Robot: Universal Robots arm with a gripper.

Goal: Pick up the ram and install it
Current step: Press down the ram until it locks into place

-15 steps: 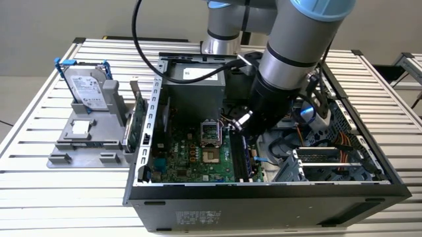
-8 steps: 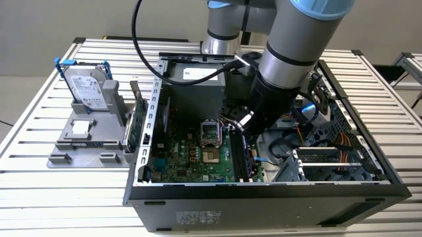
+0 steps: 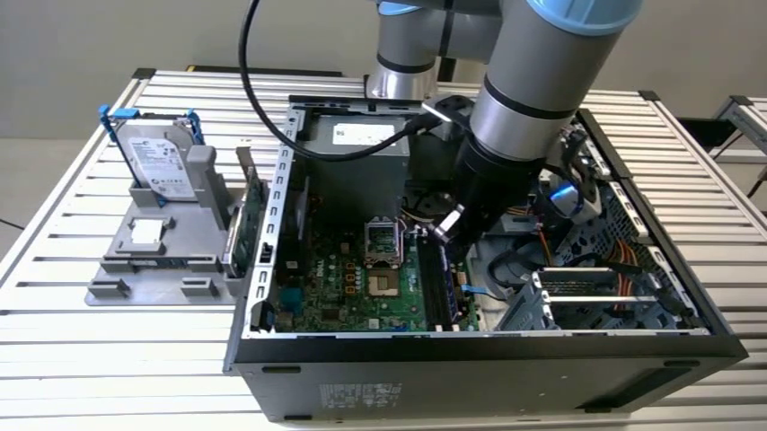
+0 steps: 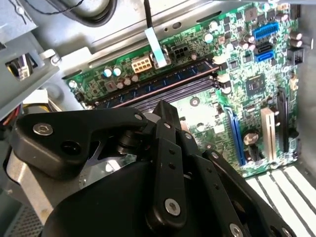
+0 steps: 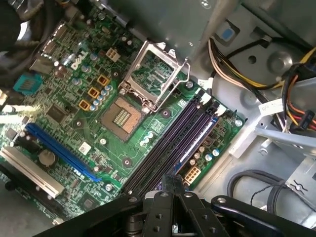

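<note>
Reaching down into the open computer case [image 3: 480, 346], the pincer [image 3: 450, 224] hangs just over the memory slots [image 5: 170, 145] at the edge of the green motherboard [image 3: 348, 287]. Its two fingers [image 5: 165, 202] are pressed together, and I see nothing between them. The ram [image 3: 434, 278] stands on edge in the slot nearest the drive bays, right below the fingertips; whether they touch it I cannot tell. Off to the exterior view's left, on the slatted table [image 3: 72, 350], a gray holder [image 3: 156, 265] carries a silver hard drive [image 3: 162, 162].
</note>
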